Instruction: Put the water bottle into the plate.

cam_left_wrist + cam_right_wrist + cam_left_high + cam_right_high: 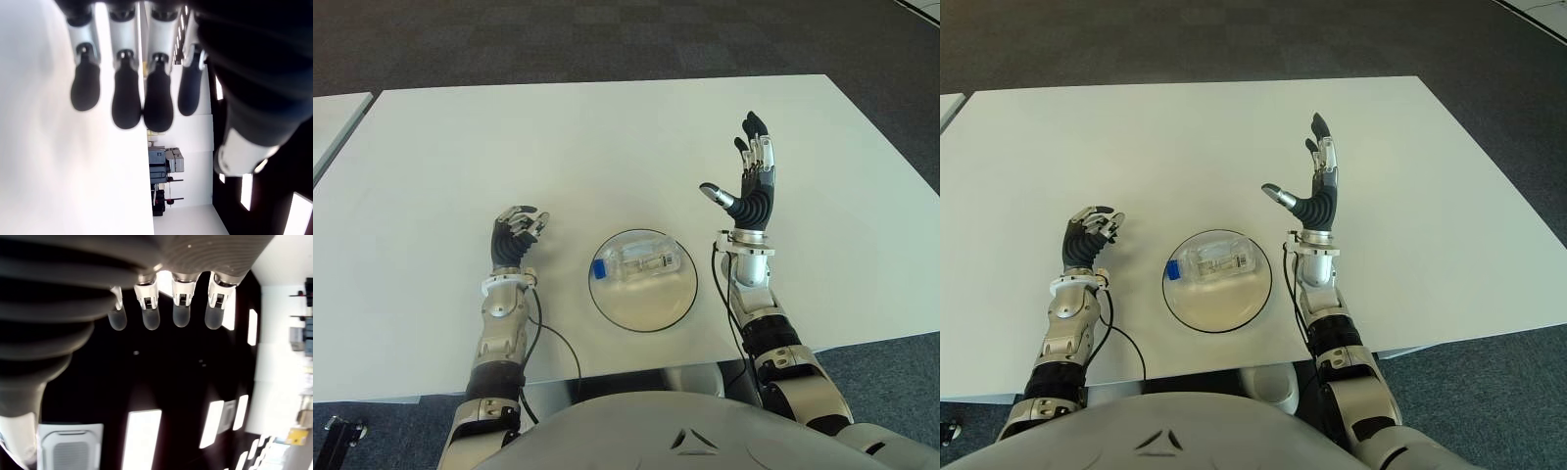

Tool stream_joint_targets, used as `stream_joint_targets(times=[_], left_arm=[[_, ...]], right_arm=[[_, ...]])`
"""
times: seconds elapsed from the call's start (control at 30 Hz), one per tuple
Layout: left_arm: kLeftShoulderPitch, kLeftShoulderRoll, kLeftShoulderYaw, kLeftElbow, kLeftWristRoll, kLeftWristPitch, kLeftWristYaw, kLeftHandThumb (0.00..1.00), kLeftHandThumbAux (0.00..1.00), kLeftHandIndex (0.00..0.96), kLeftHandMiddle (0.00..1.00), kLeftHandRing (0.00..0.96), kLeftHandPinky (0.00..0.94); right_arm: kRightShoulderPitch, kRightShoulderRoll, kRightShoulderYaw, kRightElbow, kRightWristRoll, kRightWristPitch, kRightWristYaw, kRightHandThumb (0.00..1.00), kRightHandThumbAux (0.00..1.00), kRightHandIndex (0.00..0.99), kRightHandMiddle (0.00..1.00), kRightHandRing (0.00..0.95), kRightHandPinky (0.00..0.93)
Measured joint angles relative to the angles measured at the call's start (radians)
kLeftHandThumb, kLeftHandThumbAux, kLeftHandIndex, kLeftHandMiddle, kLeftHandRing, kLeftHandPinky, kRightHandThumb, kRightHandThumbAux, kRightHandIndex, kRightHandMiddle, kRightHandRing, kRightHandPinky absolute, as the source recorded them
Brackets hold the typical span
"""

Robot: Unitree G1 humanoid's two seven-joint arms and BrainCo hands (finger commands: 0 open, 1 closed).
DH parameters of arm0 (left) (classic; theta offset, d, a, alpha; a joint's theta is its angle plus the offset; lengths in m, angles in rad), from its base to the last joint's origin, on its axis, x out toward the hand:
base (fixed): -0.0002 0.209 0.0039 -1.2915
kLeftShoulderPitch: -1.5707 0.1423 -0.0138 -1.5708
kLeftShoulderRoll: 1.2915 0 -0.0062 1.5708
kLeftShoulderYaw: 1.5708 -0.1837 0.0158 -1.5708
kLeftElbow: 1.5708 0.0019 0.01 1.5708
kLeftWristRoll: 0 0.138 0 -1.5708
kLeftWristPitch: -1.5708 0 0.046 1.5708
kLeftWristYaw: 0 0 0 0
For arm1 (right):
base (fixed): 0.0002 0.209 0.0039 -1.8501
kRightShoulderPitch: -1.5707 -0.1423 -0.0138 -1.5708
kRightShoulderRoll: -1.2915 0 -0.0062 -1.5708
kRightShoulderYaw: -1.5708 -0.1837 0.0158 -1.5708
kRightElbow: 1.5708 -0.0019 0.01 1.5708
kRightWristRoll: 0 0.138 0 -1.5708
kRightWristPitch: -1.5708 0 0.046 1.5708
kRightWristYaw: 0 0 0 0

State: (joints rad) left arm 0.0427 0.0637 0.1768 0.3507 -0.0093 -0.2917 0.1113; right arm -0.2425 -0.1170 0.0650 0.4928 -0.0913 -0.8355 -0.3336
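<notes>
A small clear water bottle (637,263) with a blue cap lies on its side inside the round clear plate (646,306) near the table's front edge. My right hand (750,184) is raised to the right of the plate, palm facing left, fingers spread and holding nothing. My left hand (516,236) shows to the left of the plate, fingers curled with nothing in them. In the left wrist view its dark fingertips (126,105) bend over the white table.
The white table (607,137) stretches wide behind and beside the plate. A second table's corner (333,117) shows at the far left. Dark carpet (607,39) surrounds the table.
</notes>
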Motion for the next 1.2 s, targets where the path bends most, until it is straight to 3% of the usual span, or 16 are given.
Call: stream_joint_targets(times=[0.73, 0.93, 1.2], left_arm=[[0.000, 0.000, -0.002, -0.002, 0.015, 0.000, 0.001, 0.709, 0.713, 0.437, 0.697, 0.682, 0.667], [0.000, 0.000, -0.002, -0.013, 0.016, 0.005, 0.001, 0.709, 0.712, 0.437, 0.697, 0.680, 0.667], [0.000, 0.000, -0.003, -0.016, 0.030, 0.008, 0.005, 0.709, 0.712, 0.438, 0.698, 0.681, 0.658]], right_arm=[[0.008, 0.042, -0.074, -0.003, 0.024, 0.240, 0.148, 0.153, 0.732, 0.000, 0.213, 0.241, 0.320], [0.008, 0.053, -0.092, 0.015, 0.032, 0.277, 0.171, 0.192, 0.813, 0.101, 0.323, 0.346, 0.422], [0.007, 0.057, -0.106, 0.070, 0.036, 0.284, 0.186, 0.140, 0.915, 0.349, 0.437, 0.449, 0.496]])
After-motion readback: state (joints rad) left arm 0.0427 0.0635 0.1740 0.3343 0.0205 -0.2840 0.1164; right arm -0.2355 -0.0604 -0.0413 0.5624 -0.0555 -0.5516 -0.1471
